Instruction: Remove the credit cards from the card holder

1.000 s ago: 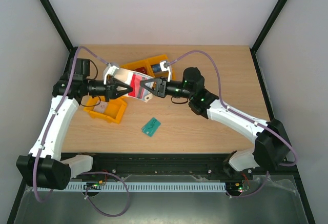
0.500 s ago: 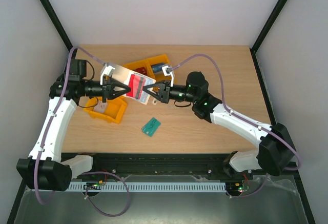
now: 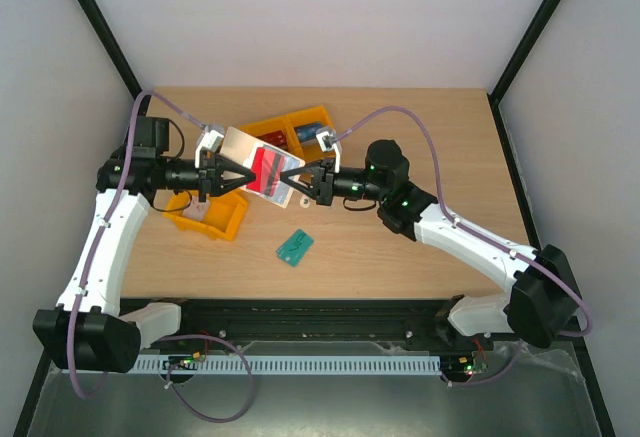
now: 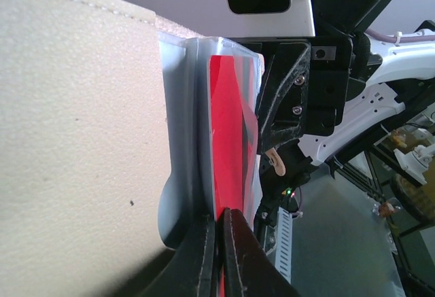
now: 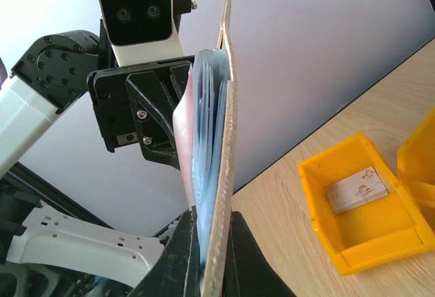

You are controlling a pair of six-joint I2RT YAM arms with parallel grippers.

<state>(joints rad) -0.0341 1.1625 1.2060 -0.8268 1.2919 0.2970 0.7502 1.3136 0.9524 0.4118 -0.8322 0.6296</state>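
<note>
The card holder (image 3: 238, 147) hangs in the air between both arms, beige outside, pale blue-grey pockets inside. A dark red credit card (image 3: 268, 165) sits in its pocket. My left gripper (image 3: 245, 175) comes from the left and is shut on the red card's (image 4: 228, 141) edge, beside the beige cover (image 4: 81, 141). My right gripper (image 3: 291, 179) comes from the right and is shut on the holder's opposite edge, clamping beige cover (image 5: 223, 175) and blue layers together. A pale pink card (image 5: 181, 134) shows against the blue layers.
A yellow bin (image 3: 225, 225) under the left gripper holds a pale card (image 3: 198, 208); the right wrist view shows that bin (image 5: 353, 256) and card (image 5: 357, 189). A second yellow bin (image 3: 283, 125) stands behind. A green item (image 3: 294, 247) lies on the wooden table (image 3: 420, 147).
The right gripper has closed onto the holder's edge. The right gripper has shifted slightly right.
</note>
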